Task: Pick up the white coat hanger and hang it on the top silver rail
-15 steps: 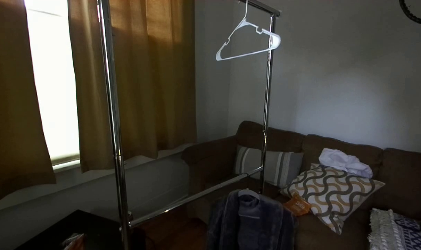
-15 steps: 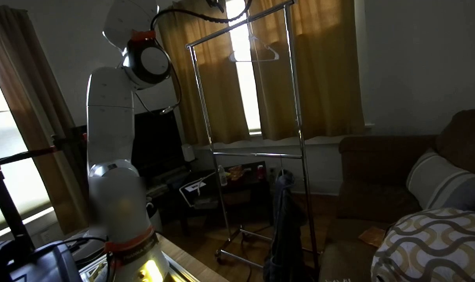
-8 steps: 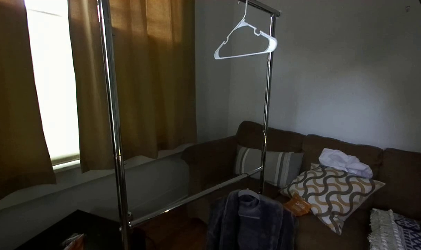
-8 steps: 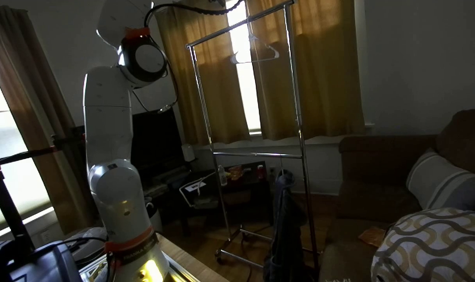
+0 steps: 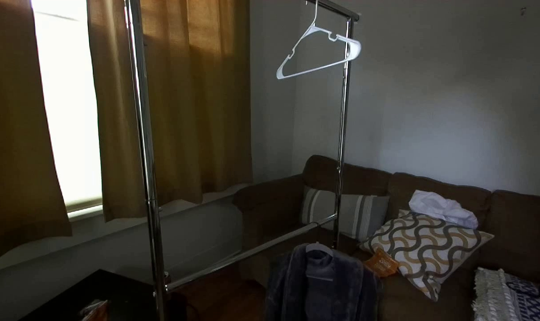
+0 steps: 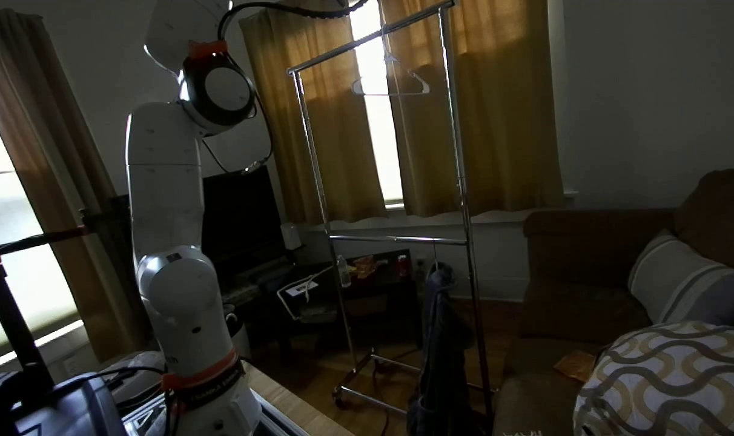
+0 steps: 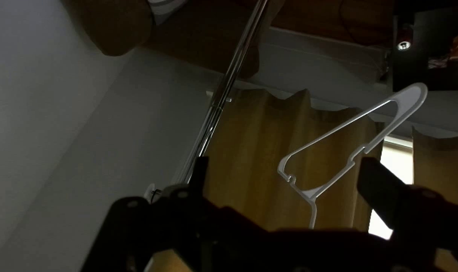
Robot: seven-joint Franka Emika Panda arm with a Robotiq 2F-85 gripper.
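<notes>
hanger (image 5: pixel 313 29) apparently on top rail (image 6: pixel 367 40)

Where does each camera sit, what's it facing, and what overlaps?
An exterior view: off one end of the garment rack, facing it and the sofa; no robot part discernible.
An exterior view: near the robot arm, which shows at left, far end out of frame; faces the garment rack and window.
Wrist view: on the wrist, looking past the open gripper at the white coat hanger; picture upside down.
Both exterior views show the white coat hanger and top silver rail.
</notes>
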